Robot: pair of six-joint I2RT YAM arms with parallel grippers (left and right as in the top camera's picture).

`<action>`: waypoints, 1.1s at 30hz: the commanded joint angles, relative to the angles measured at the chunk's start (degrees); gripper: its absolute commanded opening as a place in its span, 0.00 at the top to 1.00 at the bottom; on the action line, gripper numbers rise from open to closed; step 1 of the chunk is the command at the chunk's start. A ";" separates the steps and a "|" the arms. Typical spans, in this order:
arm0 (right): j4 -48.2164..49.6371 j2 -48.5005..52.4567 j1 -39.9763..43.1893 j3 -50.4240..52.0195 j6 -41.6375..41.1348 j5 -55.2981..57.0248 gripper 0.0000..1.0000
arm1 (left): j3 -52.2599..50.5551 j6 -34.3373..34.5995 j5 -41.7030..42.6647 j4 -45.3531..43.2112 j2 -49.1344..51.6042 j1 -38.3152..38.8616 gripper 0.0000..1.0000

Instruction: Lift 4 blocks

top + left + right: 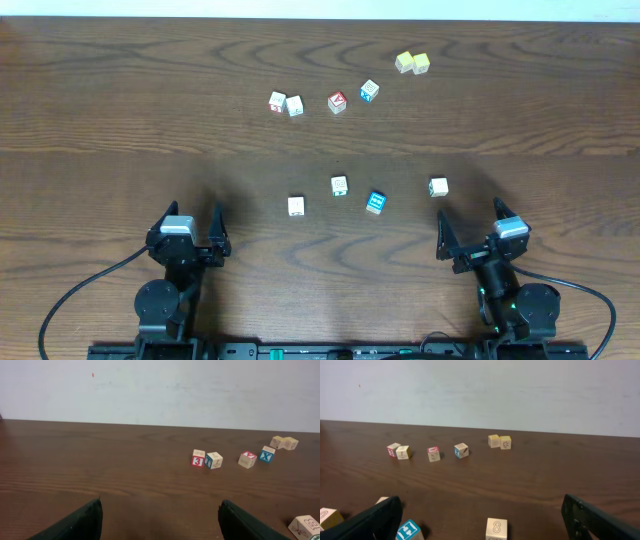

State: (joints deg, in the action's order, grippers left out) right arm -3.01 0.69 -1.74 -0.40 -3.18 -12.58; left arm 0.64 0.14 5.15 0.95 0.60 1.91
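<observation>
The blue block [376, 202] stands in a loose row of four. One cream block [339, 185] is near its left, another [296, 206] farther left, and a third [438, 187] off to its right, with bare wood between each. On my side of the blue block the table [120, 150] is bare up to my left gripper [190, 225] and right gripper [470, 228]. Well beyond it, the far blocks [337, 102] stand scattered.

1. Loose row on worktop [100, 130]: left cream block [296, 206], second cream block [339, 185], blue block [376, 202], right cream block [438, 187].
2. Jaws wide, nothing held: left hand [189, 236], right hand [472, 228], both near front edge, apart from row.
</observation>
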 commanded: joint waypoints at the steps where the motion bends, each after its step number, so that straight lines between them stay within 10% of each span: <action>1: -0.22 -0.26 -0.76 0.09 0.28 0.31 0.01 | -0.42 -0.55 0.76 2.67 -0.26 -0.35 0.26; 16: -0.24 -0.26 -0.76 0.09 0.28 0.31 0.01 | -0.42 1.11 1.95 0.31 -0.26 -0.33 0.25; 23: -0.24 -0.26 -0.76 0.09 0.28 0.31 0.01 | -0.42 19.58 31.80 -11.06 -0.26 -0.17 0.26; 33: -0.22 -0.26 -0.76 0.09 0.28 0.31 0.01 | 3.50 18.97 37.33 -28.70 0.00 -0.24 0.25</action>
State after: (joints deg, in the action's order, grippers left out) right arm -3.01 0.69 -1.74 -0.40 -3.18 -12.58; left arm 0.73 18.39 39.13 -27.53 0.60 1.91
